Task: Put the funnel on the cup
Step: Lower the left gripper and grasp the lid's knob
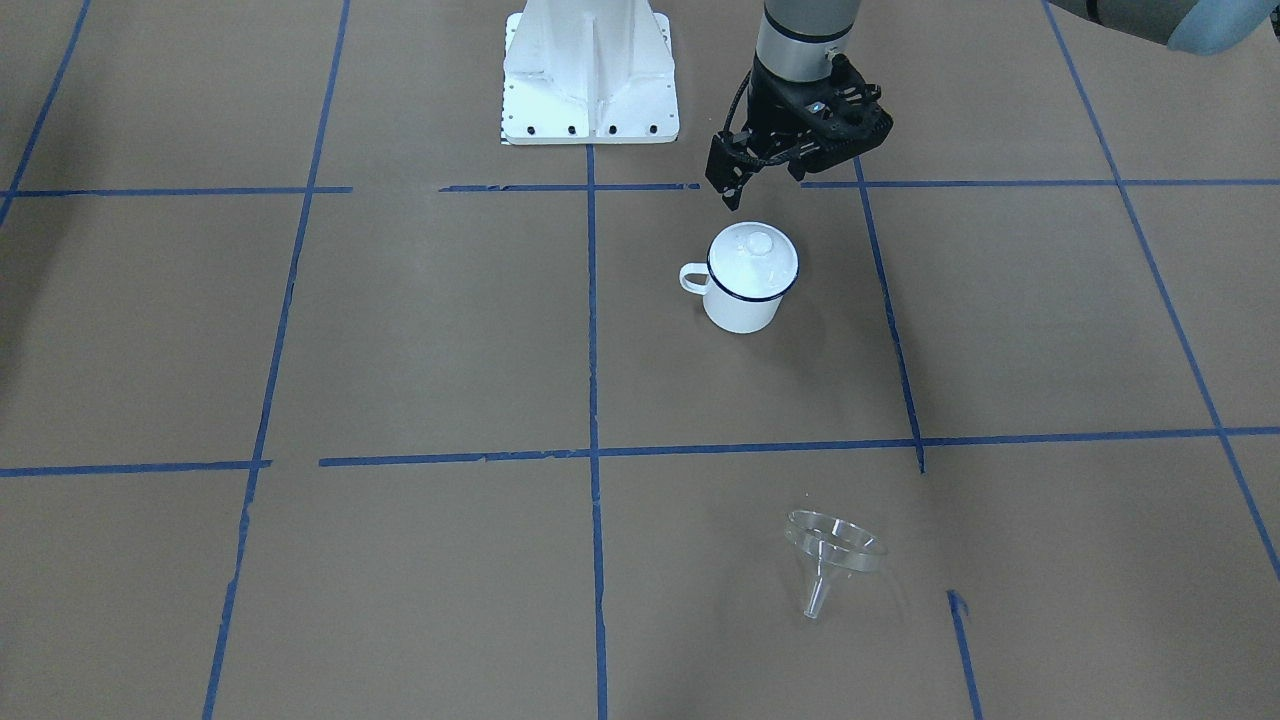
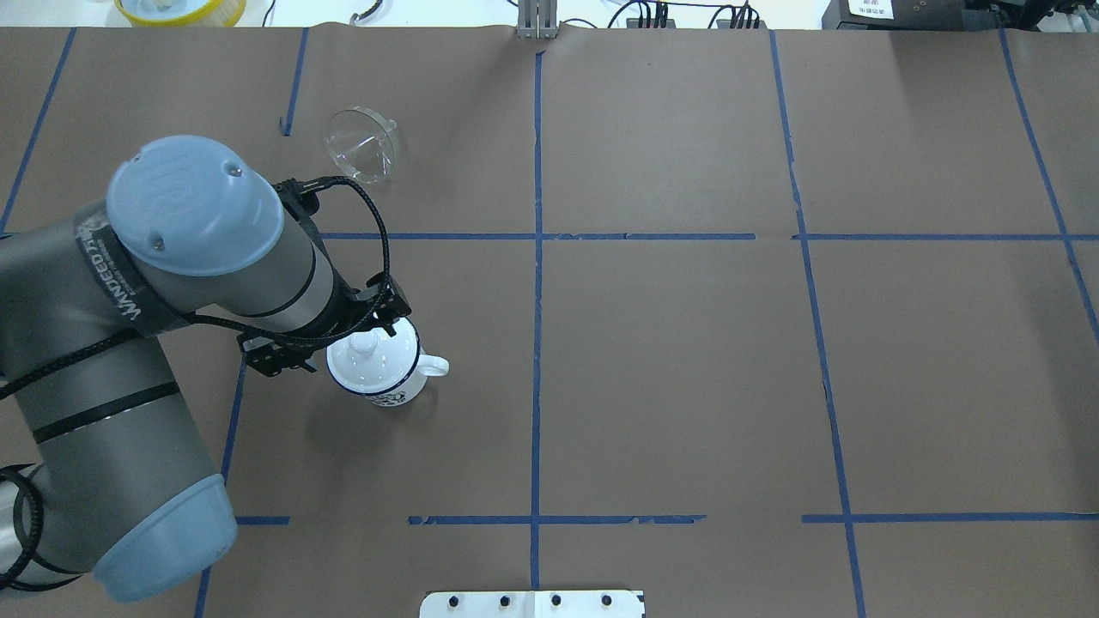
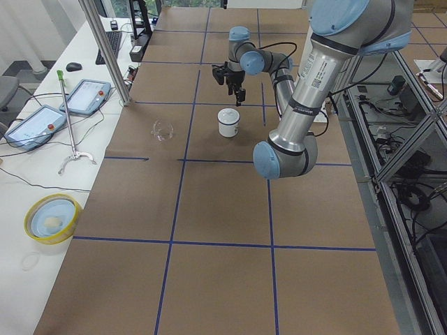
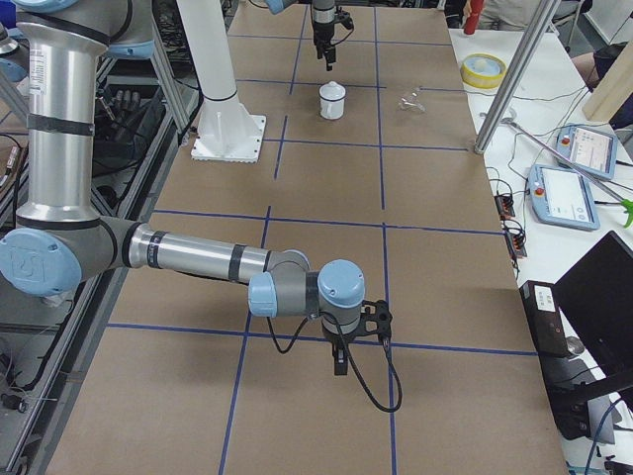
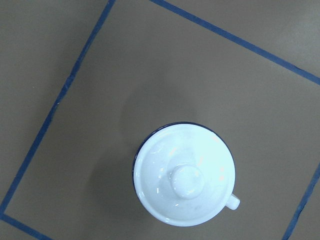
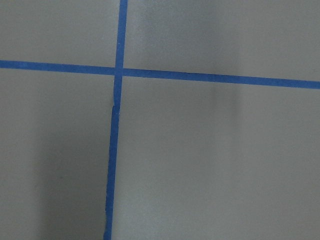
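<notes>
Funnel [image 1: 835, 555]: lies on its side on the table [image 1: 400, 330], well apart from the cup and on the side of the cup away from the robot's base. Its spout points away from the cup, and it is far from either set of fingers.
Cup [image 1: 745, 290]: stands upright with a white knobbed lid [image 1: 757, 243] seated on it.
Left gripper [image 1: 767, 190]: hangs above the table almost directly over the cup and higher than the lid. Its fingers are spread apart and empty. Its wrist camera looks straight down on the lid.
Writing: a band on the left arm [image 2: 197, 275] reads something like "WANDEED". A dark print on the cup's side is too small to read.
Left arm pose: the forearm slants towards the cup and the wrist is turned downward.
Right gripper [image 4: 341, 361]: hangs well above a blue tape crossing, well apart from the cup. Its fingers are spread apart.
Right arm [image 4: 188, 255]: stretched out nearly level, well above the table.
</notes>
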